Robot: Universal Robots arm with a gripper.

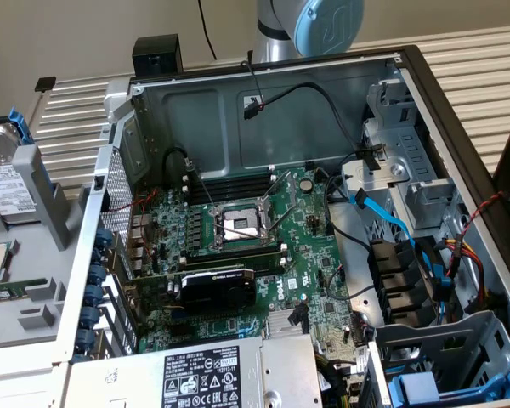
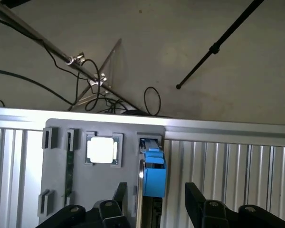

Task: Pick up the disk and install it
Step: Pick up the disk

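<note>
beige backdrop (image 1: 68, 34) | ribbed aluminium table (image 1: 484, 76) | loose cables (image 2: 152, 99) | stand pole (image 2: 218, 45)

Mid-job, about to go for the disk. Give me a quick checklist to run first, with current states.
1. Gripper open: ok.
2. Disk standing on edge in its holder slot: ok.
3. Disk lined up between the fingers in the wrist view: ok.
4. Disk gripped: not ok, the fingers are apart from it.
5. Chip out of the fingers' way: ok, it lies beside the disk, beyond the fingertips.
6. Free bay in the case: cannot tell; a blue carrier sits in the corner bay.
</note>
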